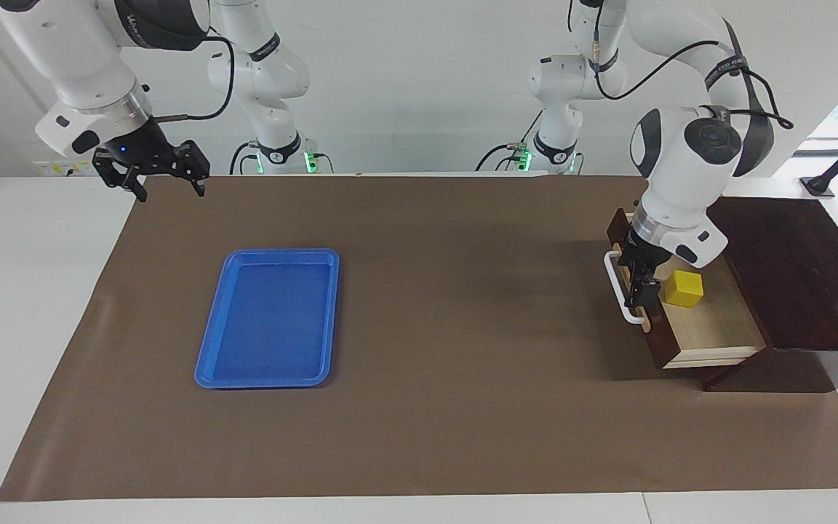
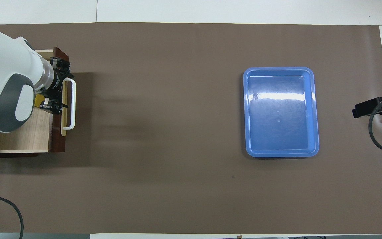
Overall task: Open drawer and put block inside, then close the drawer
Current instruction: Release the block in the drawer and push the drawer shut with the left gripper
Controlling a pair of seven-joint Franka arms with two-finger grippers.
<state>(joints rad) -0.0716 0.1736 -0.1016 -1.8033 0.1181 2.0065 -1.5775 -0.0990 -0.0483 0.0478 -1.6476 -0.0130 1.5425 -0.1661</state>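
The drawer (image 1: 713, 331) of the dark brown box (image 1: 797, 284) stands pulled out at the left arm's end of the table, its pale wood floor (image 2: 22, 132) showing. The yellow block (image 1: 683, 288) sits inside it, just inside the drawer front; only a sliver of it (image 2: 38, 100) shows from overhead. My left gripper (image 1: 644, 295) is open and points down over the drawer front, between the white bar handle (image 1: 617, 287) and the block, holding nothing. My right gripper (image 1: 169, 191) is open and empty, raised over the table's edge at the right arm's end, where that arm waits.
A blue tray (image 1: 201, 364) lies empty on the brown mat toward the right arm's end, also in the overhead view (image 2: 249, 116). The box's dark top stands above the open drawer. A black cable (image 2: 376, 139) hangs by the right gripper.
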